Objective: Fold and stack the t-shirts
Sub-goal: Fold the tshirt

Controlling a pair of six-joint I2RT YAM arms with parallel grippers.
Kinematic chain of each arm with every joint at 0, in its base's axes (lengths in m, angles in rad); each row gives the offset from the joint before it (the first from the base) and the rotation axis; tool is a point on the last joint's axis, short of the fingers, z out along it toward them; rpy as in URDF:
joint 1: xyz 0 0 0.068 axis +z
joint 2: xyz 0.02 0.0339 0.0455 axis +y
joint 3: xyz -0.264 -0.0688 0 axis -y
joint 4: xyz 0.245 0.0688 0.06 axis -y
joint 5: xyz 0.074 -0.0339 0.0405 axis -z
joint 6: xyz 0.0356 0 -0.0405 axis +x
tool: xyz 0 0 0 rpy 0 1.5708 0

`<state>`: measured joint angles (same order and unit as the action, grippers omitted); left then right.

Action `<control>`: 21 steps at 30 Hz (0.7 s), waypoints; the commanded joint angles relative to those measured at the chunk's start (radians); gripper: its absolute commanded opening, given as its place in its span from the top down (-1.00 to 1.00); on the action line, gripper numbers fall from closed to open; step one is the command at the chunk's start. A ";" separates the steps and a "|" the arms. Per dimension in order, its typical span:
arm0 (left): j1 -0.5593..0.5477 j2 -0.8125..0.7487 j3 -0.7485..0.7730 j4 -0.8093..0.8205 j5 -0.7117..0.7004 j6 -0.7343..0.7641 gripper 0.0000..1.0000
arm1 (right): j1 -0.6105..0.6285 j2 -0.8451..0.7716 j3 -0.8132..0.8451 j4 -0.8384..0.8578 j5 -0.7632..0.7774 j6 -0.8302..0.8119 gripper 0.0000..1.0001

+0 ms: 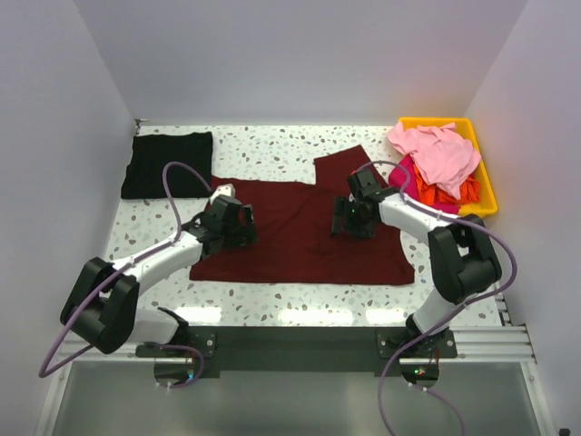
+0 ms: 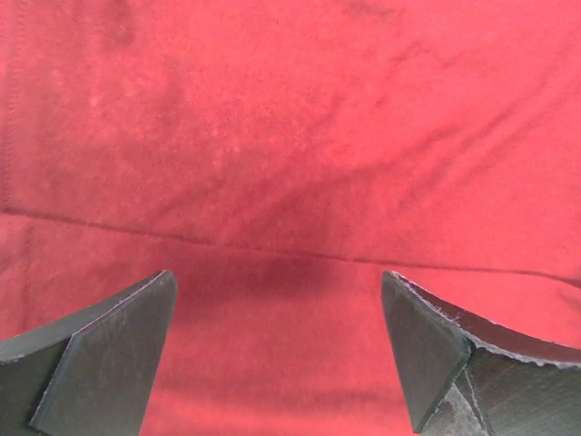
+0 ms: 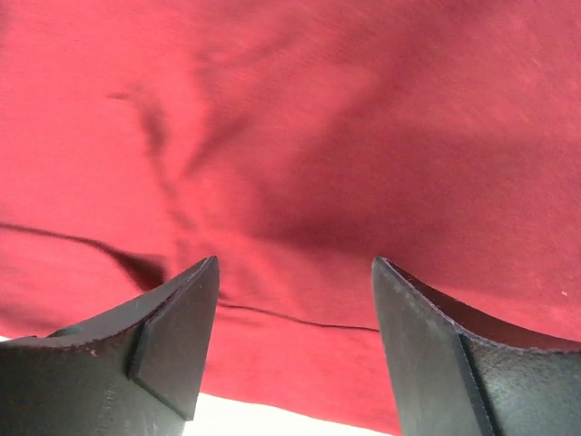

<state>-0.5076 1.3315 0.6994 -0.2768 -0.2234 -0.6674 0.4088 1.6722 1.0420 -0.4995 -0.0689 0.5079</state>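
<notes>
Maroon t-shirt [image 1: 300, 243] looks soft and limp; pinch a hem edge. Left hand [image 1: 239, 225] and right hand [image 1: 349, 222] gape above it, apparently empty.

Speckled table [image 1: 272, 145] beneath a flat maroon t-shirt [image 1: 290, 234], a black t-shirt [image 1: 168, 163] far left, a yellow bin [image 1: 487, 186] far right.

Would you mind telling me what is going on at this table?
A dark maroon t-shirt lies spread on the table. The robot's left claw and right claw hang over it, both open and holding nothing. A black t-shirt lies folded at the far left corner. A pink t-shirt tops a heap of others in the yellow bin, far right.
</notes>
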 commanded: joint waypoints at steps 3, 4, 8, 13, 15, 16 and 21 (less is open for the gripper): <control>-0.008 0.066 -0.066 0.139 -0.030 0.022 -1.00 | -0.019 -0.031 -0.075 0.033 0.055 -0.002 -0.44; -0.008 0.070 -0.075 0.137 -0.033 0.006 -1.00 | -0.021 -0.032 -0.088 0.032 0.057 0.004 -0.44; -0.008 0.051 -0.136 0.134 -0.039 -0.027 -1.00 | -0.019 -0.049 -0.157 0.029 0.058 0.018 -0.44; -0.009 -0.014 -0.221 0.103 -0.047 -0.072 -1.00 | -0.018 -0.091 -0.272 0.030 0.046 0.047 -0.44; -0.009 -0.040 -0.257 0.082 -0.045 -0.089 -1.00 | -0.019 -0.118 -0.324 0.035 0.031 0.057 -0.44; -0.009 -0.072 -0.268 0.076 -0.044 -0.103 -1.00 | -0.018 -0.129 -0.339 0.036 0.027 0.063 -0.44; -0.025 -0.162 -0.307 -0.013 -0.037 -0.153 -1.00 | -0.013 -0.204 -0.419 0.021 0.017 0.086 -0.44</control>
<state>-0.5240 1.1893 0.4454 -0.1081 -0.2577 -0.7540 0.3923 1.4506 0.7185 -0.3210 -0.0536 0.5629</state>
